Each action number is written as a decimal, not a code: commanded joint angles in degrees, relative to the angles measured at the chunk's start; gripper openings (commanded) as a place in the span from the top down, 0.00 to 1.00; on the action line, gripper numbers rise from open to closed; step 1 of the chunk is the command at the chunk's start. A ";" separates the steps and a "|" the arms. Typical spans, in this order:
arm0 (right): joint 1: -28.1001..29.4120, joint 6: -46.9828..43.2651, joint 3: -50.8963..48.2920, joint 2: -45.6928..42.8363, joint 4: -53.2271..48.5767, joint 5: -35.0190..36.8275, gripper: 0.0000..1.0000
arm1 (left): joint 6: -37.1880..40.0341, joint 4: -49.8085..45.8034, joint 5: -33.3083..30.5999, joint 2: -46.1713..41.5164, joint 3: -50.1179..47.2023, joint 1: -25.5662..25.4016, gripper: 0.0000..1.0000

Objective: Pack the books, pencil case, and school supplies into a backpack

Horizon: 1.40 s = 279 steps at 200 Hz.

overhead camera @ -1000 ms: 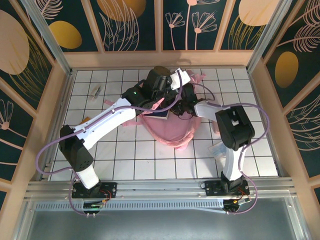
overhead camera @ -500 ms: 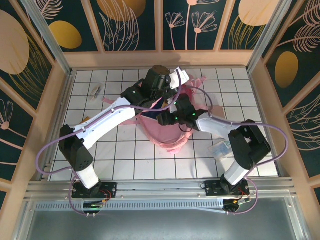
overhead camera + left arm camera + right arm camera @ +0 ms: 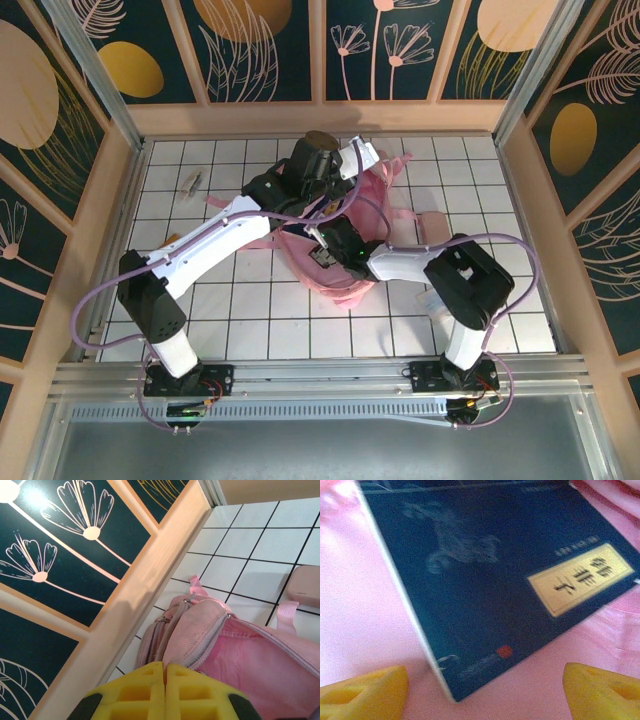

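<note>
Got a thin dark blue book (image 3: 490, 575) lying flat on pink fabric down inside the backpack (image 3: 350, 605), by the look of it. Softcover, so probably light and bendy, with a slick face; would pinch along 1 edge or at the near corner, not across the cover. Right claw (image 3: 485, 689) spread wide, 1 finger either side of that corner, gripping nothing. Left claw (image 3: 164, 674) squeezed together on the backpack's top edge, apparently holding the mouth up. Soft, saggy bag too, so expect a slump once released; better grabbed by a seam or strap than by loose cloth.

Around it on the counter (image 3: 250, 320): pink pencil case (image 3: 432, 228) just right of the bag, tiny grey piece (image 3: 190, 183) well off at the far left, pale packet (image 3: 437, 300) near the right front. Pretty crowded over the bag with both claws in there, so awkward reaching for the case. No telling the rest of the contents.
</note>
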 commanded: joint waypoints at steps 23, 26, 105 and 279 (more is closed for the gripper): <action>-2.23 6.80 0.20 1.09 3.22 14.01 0.20 | 0.21 6.40 1.30 -4.28 -0.37 0.42 1.00; -2.34 7.56 0.14 0.99 3.21 14.36 0.20 | 0.23 6.41 1.36 -4.27 -0.41 0.42 1.00; -9.09 21.37 5.32 0.44 -5.99 17.78 0.20 | 0.36 6.89 1.65 -5.15 -1.50 0.42 1.00; -14.23 39.58 -25.64 -57.41 -17.16 -19.14 0.17 | 2.03 8.69 3.70 -3.63 -10.43 0.64 1.00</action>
